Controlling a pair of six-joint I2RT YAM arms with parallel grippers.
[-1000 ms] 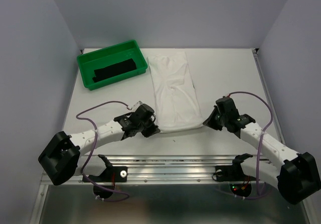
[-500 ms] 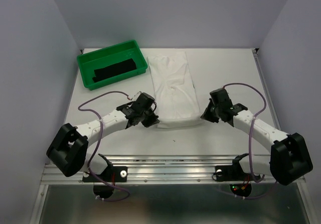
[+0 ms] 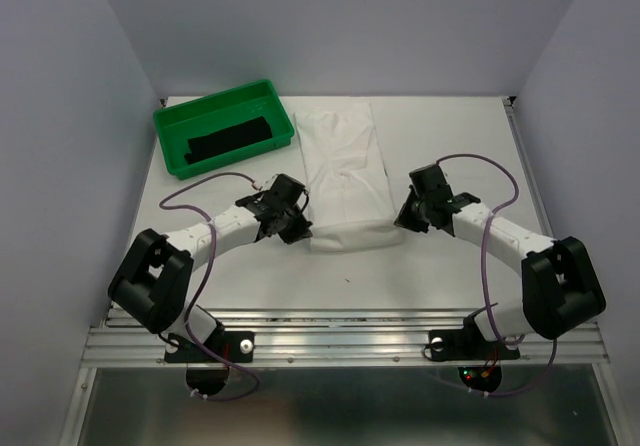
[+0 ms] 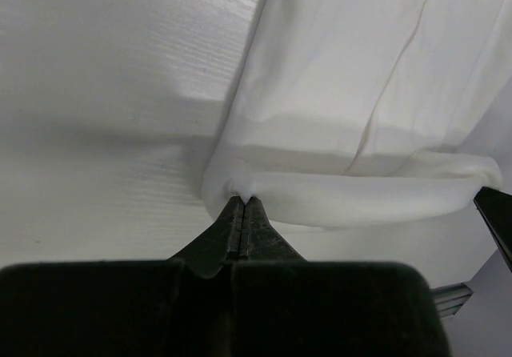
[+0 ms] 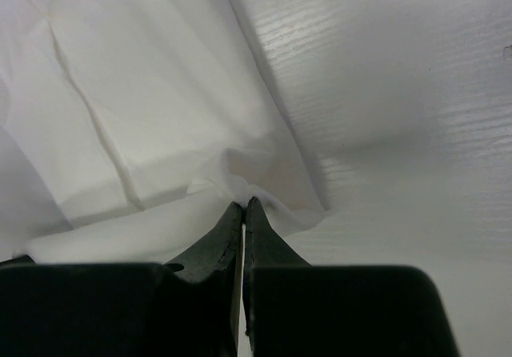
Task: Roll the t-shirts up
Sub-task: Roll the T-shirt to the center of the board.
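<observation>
Roll barely started: t-shirt [image 3: 345,161], a long folded strip just right of the green tray [image 3: 214,99], has only its near hem curled over, left gripper [image 4: 242,203] and right gripper [image 5: 243,206] each clamped on 1 hem corner, rest unrolled.

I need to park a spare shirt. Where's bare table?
Bare: the far table right of the t-shirt, and the strip between its rolled end and the near edge. Crowded: green tray far left; left arm and right arm flank the shirt's near end.
</observation>
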